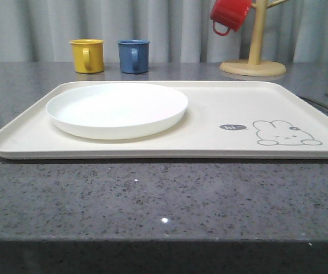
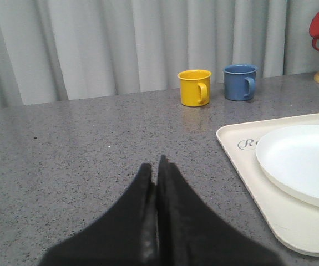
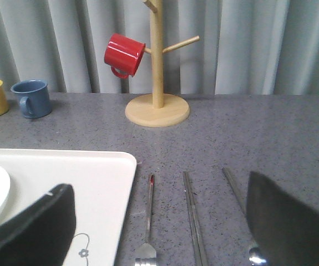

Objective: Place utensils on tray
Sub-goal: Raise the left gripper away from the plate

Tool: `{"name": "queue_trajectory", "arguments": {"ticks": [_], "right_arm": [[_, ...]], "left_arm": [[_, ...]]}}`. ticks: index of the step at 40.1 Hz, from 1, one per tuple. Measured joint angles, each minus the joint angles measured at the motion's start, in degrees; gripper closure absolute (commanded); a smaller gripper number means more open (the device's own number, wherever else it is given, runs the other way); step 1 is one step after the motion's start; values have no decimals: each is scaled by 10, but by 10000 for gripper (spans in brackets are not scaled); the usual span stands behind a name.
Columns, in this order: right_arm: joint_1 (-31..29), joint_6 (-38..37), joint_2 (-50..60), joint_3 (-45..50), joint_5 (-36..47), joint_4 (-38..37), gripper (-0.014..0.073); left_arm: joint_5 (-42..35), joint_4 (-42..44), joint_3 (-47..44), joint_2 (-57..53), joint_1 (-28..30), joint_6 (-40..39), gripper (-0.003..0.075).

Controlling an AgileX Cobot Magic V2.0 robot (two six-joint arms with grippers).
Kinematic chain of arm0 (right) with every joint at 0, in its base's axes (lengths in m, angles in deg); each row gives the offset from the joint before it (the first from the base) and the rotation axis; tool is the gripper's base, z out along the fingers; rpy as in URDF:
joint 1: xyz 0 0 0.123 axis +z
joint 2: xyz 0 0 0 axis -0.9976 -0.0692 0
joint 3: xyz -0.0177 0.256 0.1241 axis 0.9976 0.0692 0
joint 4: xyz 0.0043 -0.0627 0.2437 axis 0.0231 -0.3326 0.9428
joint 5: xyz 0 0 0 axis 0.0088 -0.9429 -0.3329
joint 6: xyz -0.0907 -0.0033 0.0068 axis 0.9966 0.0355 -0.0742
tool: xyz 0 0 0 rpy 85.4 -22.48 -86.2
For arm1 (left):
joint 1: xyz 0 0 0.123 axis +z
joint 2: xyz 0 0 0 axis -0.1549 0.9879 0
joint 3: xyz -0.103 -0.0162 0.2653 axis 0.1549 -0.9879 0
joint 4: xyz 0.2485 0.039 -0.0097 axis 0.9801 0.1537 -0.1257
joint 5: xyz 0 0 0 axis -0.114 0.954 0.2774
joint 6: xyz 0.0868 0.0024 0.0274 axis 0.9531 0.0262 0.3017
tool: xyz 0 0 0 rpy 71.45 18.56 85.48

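**Cutlery lying off the tray's right edge, lots of bare counter around**

So the cream tray [image 1: 209, 123] is sitting flat on the grey speckled counter [image 1: 152, 194], its near rim set well back from the counter's front edge. A round white plate [image 1: 117, 108] is taking up the left half of it, while the right half is lying bare apart from the drawn rabbit [image 1: 286, 134] near the right corner.

The utensils are all resting on the counter just beside the tray's right rim, none of them touching it: the fork [image 3: 147, 221] is lying closest to the rim, the chopsticks [image 3: 194, 219] are lying next to it, and the spoon [image 3: 242, 216] is sitting furthest out, its bowl partly hidden by a finger.

The right gripper [image 3: 159, 233] is hovering over them with its fingers [image 3: 31, 233] spread wide, holding nothing. The left gripper [image 2: 157, 183] is hanging over open counter left of the tray, fingers pressed together and empty.

Behind the tray, a yellow mug [image 1: 87, 55] and a blue mug [image 1: 133, 55] are standing side by side, and a red mug [image 3: 124, 54] is hanging on the wooden mug tree [image 3: 157, 83].
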Motion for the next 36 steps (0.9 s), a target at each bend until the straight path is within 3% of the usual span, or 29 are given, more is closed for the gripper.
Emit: {"name": "queue_trajectory", "arguments": {"ticks": [9, 17, 26, 36], "right_arm": [[0, 0, 0, 0, 0, 0, -14], [0, 0, -13, 0, -3, 0, 280], [0, 0, -110, -67, -85, 0, 284], [30, 24, -328, -240, -246, 0, 284]], "left_arm": [[0, 0, 0, 0, 0, 0, 738], [0, 0, 0, 0, 0, 0, 738], [0, 0, 0, 0, 0, 0, 738], [0, 0, 0, 0, 0, 0, 738]]}}
